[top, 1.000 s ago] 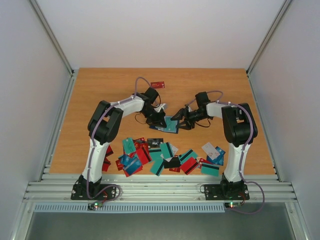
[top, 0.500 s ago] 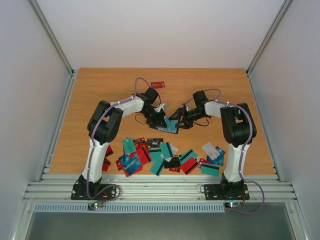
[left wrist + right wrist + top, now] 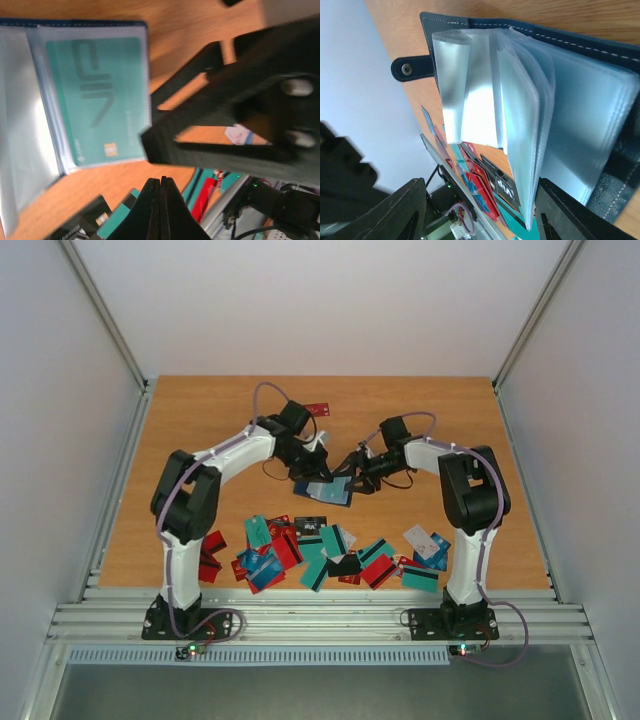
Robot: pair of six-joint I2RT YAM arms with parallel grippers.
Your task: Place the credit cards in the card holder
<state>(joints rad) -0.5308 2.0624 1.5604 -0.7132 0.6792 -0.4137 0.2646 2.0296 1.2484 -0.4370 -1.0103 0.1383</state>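
My left gripper [image 3: 160,200], pressed together and empty, has drawn back from the open card holder [image 3: 330,492] on the surface [image 3: 200,440], leaving a teal VIP card [image 3: 97,100] in its pocket, while my right gripper [image 3: 479,183] is spread around the sleeves [image 3: 485,85]; many credit cards [image 3: 330,555] remain.

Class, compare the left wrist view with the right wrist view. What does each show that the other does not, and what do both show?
Left wrist only: a teal card seated inside the open card holder, and the left gripper shut. Right wrist only: the holder's clear sleeves fanned apart, its snap tab, and the right gripper open. Both: the card holder lying on the table, with loose cards beyond it.
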